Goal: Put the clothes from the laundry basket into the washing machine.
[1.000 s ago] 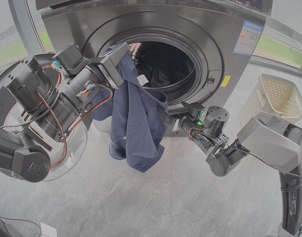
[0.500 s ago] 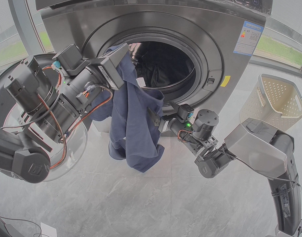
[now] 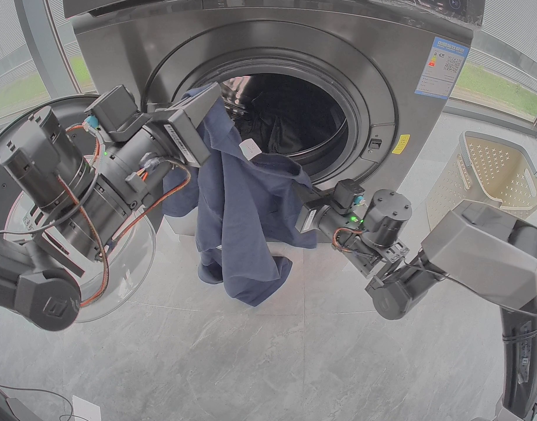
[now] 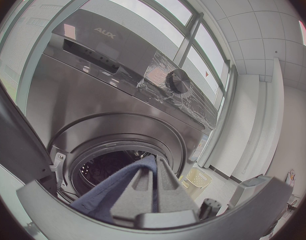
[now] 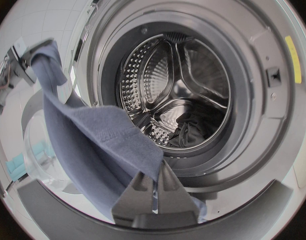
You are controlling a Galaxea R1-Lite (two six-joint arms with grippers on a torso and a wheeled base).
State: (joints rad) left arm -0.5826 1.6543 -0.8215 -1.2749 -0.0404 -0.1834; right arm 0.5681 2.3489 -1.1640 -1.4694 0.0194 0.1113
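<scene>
Blue garment clamped at top edge by left gripper, just before washing machine opening. Second edge pinched by right gripper, lower down. Remainder hung below both grippers, outside drum. Dark clothes noted in drum beyond right gripper. Laundry basket well apart.

Your head camera looks forward and down from above at the front of the washing machine and the floor before it. Your left wrist camera sits low behind the left end effector, tilted up across the machine's front to the windows and ceiling; your right wrist camera sits behind the right end effector, close in, facing straight into the drum. All three share the round door opening and the navy garment.
</scene>
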